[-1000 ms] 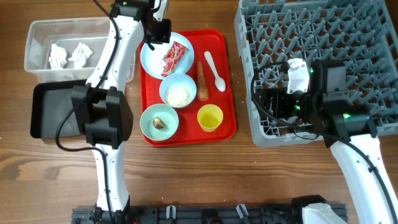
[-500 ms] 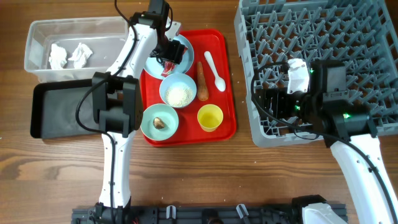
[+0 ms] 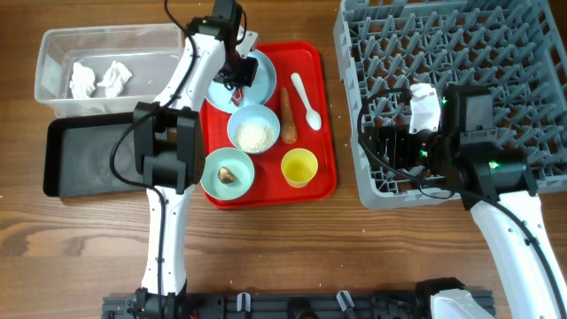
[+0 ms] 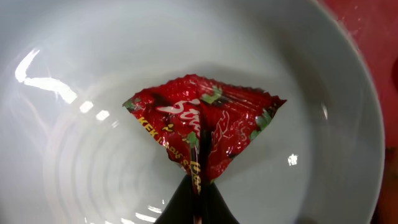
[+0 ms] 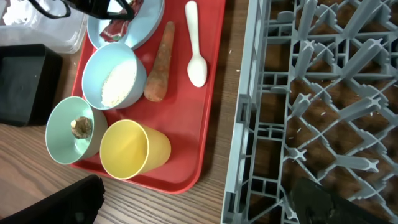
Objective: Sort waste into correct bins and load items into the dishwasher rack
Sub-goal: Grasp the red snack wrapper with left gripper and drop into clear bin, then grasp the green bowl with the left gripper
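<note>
My left gripper (image 3: pixel 236 78) is shut on the red snack wrapper (image 4: pixel 205 127), pinching its lower corner over the pale-blue plate (image 4: pixel 81 106) on the red tray (image 3: pixel 266 186). The wrapper barely shows in the overhead view. My right gripper (image 5: pixel 199 199) is open and empty, over the left edge of the grey rack (image 3: pixel 461 53). On the tray stand a bowl of rice (image 3: pixel 253 131), a carrot (image 3: pixel 288 115), a white spoon (image 3: pixel 306 99), a yellow cup (image 3: pixel 299 167) and a mint bowl with a brown scrap (image 3: pixel 227 174).
A clear tub (image 3: pixel 53 53) at the far left holds crumpled tissues (image 3: pixel 99 78). A shallow black tray (image 3: pixel 75 168) lies just in front of it. The rack fills the right side of the table.
My left gripper came down onto the plate and closed on the wrapper. In the last half second it barely shifted. The right arm has not moved.
</note>
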### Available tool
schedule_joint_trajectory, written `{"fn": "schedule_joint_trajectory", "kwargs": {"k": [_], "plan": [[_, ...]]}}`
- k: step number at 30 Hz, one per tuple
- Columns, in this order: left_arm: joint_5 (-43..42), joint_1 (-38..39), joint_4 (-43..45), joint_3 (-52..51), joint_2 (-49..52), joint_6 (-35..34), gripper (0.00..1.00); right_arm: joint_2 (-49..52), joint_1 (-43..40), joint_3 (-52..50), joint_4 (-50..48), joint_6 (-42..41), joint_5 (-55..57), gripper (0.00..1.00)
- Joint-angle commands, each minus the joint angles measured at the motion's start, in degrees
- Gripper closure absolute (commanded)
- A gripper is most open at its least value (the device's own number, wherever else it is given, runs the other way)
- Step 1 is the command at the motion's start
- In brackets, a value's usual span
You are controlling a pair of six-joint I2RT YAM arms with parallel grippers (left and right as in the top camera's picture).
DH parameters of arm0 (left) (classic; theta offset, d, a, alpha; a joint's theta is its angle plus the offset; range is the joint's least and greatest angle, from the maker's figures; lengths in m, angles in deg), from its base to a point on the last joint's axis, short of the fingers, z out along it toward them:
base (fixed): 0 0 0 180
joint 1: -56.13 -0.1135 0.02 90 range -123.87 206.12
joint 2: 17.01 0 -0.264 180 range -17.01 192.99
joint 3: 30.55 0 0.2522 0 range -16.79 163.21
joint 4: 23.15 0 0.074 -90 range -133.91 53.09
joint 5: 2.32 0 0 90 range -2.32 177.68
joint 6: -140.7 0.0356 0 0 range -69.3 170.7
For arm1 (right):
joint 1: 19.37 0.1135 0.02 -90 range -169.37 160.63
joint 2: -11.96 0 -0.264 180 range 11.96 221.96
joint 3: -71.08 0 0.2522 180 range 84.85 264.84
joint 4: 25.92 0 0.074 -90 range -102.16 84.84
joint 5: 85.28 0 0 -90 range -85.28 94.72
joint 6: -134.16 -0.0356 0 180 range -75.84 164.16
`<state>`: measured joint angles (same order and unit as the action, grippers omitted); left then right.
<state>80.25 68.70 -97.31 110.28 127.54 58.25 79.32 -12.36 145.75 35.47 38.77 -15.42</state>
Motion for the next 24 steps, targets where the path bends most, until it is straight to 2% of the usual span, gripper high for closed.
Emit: {"fn": "schedule_joint_trajectory", "kwargs": {"k": [1, 5, 8, 11, 12, 13, 14, 16, 17, 18, 21, 24], "plan": [[-0.48, -1.77, -2.49, 4.63, -7.3, -5.92, 0.96, 0.33, -0.24, 1.36, 0.0, -0.79, -0.31, 0.0], [4.83, -6.62, -3.43, 5.33, -18.14, -11.15, 0.96, 0.33, -0.24, 1.36, 0.02, -0.79, -0.33, 0.0], [9.7, -13.66, -6.14, 5.16, -18.75, -15.63, 0.96, 0.33, -0.24, 1.36, -0.02, -0.79, -0.33, 0.0], [9.66, -19.63, -5.64, 4.79, -16.48, -21.03, 0.96, 0.33, -0.24, 1.36, -0.2, -0.81, -0.33, 0.0], [9.44, -21.38, -5.31, 4.79, -14.95, -23.15, 0.91, 0.33, -0.24, 1.36, -0.46, -0.81, -0.33, 0.0], [9.4, -22.67, -5.14, 4.79, -13.35, -24.98, 0.74, 0.33, -0.24, 1.36, -0.66, -0.81, -0.33, 0.0], [8.98, -23.39, -4.98, 4.79, -11.98, -24.96, 0.38, 0.33, -0.24, 1.36, -0.63, -0.83, -0.35, 0.0], [8.96, -23.34, -5.01, 4.79, -11.13, -24.94, 0.09, 0.33, -0.24, 1.36, -0.63, -0.81, -0.33, 0.0], [8.98, -23.26, -5.01, 4.79, -11.15, -24.94, 0.02, 0.33, -0.24, 1.36, -0.63, -0.81, -0.33, 0.0], [8.98, -23.23, -5.01, 4.79, -11.15, -24.94, 0.0, 0.33, -0.24, 1.36, -0.63, -0.81, -0.33, 0.0], [7.5, -23.19, -6.12, 4.85, -11.58, -24.46, 0.01, 0.33, -0.24, 1.36, -0.61, -0.81, -0.33, 0.0], [3.48, -22.84, -7.61, 5.03, -15.23, -20.24, 0.01, 0.33, -0.24, 1.36, -0.66, -0.79, -0.33, 0.0]]}}
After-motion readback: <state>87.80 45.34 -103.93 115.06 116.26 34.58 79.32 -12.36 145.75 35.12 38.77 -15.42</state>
